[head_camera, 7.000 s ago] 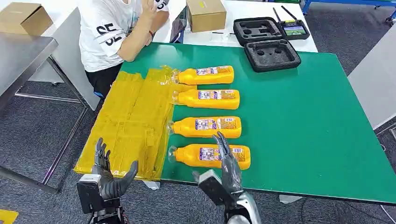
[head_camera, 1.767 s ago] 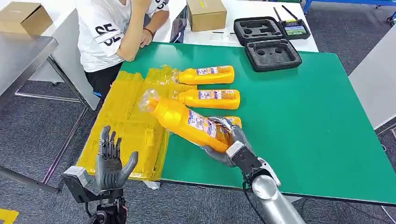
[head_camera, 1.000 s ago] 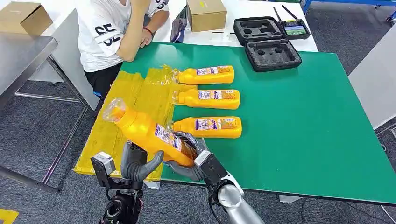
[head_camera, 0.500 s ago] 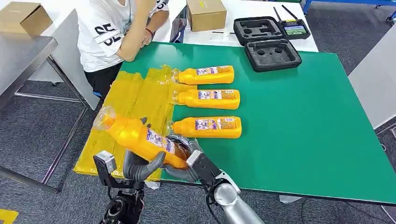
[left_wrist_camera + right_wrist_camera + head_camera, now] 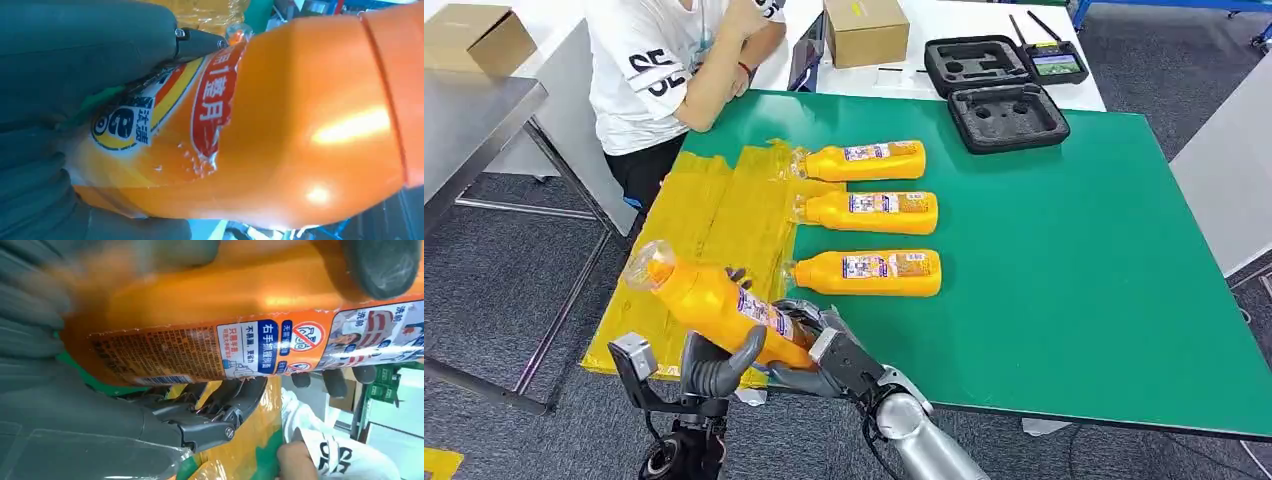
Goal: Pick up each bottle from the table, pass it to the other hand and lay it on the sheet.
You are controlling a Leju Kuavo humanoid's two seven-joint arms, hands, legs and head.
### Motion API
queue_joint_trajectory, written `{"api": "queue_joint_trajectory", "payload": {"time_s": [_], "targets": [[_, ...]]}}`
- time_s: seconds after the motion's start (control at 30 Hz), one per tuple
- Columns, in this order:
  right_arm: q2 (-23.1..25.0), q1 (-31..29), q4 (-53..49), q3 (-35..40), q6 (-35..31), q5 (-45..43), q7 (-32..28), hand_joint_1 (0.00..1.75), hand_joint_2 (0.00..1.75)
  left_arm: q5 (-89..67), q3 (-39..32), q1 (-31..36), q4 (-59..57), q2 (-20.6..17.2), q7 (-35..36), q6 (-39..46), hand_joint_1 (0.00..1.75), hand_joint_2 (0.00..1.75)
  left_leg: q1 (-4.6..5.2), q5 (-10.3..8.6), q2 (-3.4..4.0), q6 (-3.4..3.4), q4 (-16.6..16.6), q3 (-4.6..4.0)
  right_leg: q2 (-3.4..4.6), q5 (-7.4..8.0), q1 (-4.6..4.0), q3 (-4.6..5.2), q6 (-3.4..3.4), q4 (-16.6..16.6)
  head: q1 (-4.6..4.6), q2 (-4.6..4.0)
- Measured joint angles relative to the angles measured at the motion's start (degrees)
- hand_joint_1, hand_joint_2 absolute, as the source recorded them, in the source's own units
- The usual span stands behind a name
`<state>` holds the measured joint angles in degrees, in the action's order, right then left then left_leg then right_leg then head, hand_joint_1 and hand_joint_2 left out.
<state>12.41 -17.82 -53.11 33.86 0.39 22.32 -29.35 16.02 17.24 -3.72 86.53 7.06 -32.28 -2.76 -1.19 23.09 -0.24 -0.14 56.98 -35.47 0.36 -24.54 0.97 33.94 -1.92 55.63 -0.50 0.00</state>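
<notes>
An orange bottle with a clear cap hangs tilted over the front right corner of the yellow sheet, cap pointing left and up. My right hand grips its base end, and my left hand wraps its middle from below, thumb curled over the front. The left wrist view shows the bottle against my left hand. In the right wrist view the labelled bottle lies in my right hand. Three more bottles lie in a row on the green table.
A person in a white shirt sits at the table's far left corner. A cardboard box, two black foam cases and a controller stand at the back. A grey table is on the left.
My right hand carried the bottle left, off the table and over the sheet's front corner. My left hand rose to meet it and has closed around its middle.
</notes>
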Motion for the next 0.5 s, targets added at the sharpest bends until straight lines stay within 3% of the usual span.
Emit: {"api": "queue_joint_trajectory", "payload": {"time_s": [0.2,0.23,0.27,0.3,0.47,0.5], "targets": [[0.1,0.2,0.0,0.3,-0.2,0.7,0.9,1.75,1.75,2.1,-0.7,-0.3,0.0,0.0,0.9,-2.5,1.75,1.75,0.0,0.0,0.0,0.0,0.0,0.01,0.0,0.0,0.0,0.0,0.0,0.0,-0.02,0.0],[0.2,0.3,-0.1,0.3,-0.2,0.8,0.9,1.54,1.75,1.8,-0.7,-0.3,0.0,0.0,0.9,-2.7,1.75,1.75,0.0,0.0,0.0,0.0,0.0,0.01,0.0,0.0,0.0,0.0,0.0,0.0,0.0,0.0],[0.2,0.5,-0.1,0.3,-0.2,0.8,1.0,1.54,1.75,1.5,-0.7,-0.3,0.0,-0.1,0.9,-2.8,1.75,1.75,0.0,0.0,0.0,0.0,0.0,0.01,0.0,0.0,0.0,0.0,0.0,0.0,0.0,0.0],[0.2,0.5,-0.2,0.3,-0.4,0.9,1.1,0.02,1.75,1.3,-0.7,-0.3,0.0,-0.1,0.9,-2.8,1.75,1.75,0.0,0.0,0.0,0.0,0.0,0.01,0.0,0.0,0.0,0.0,0.0,0.0,0.0,0.0],[0.4,1.2,-0.8,0.3,-2.6,1.7,2.3,0.0,1.75,-0.6,-0.7,-0.2,0.1,-0.1,0.7,-1.0,1.75,1.75,0.0,0.0,0.0,0.0,0.0,0.0,0.0,0.0,0.0,0.0,0.0,0.0,0.0,0.0],[0.5,1.4,-1.1,0.3,-3.5,1.7,2.6,0.0,0.0,-1.2,-0.6,-0.2,0.2,-0.1,0.7,-0.1,1.75,1.75,0.0,0.0,0.0,0.0,0.0,0.0,0.0,0.0,0.0,0.0,0.0,0.0,-0.02,0.0]]}}
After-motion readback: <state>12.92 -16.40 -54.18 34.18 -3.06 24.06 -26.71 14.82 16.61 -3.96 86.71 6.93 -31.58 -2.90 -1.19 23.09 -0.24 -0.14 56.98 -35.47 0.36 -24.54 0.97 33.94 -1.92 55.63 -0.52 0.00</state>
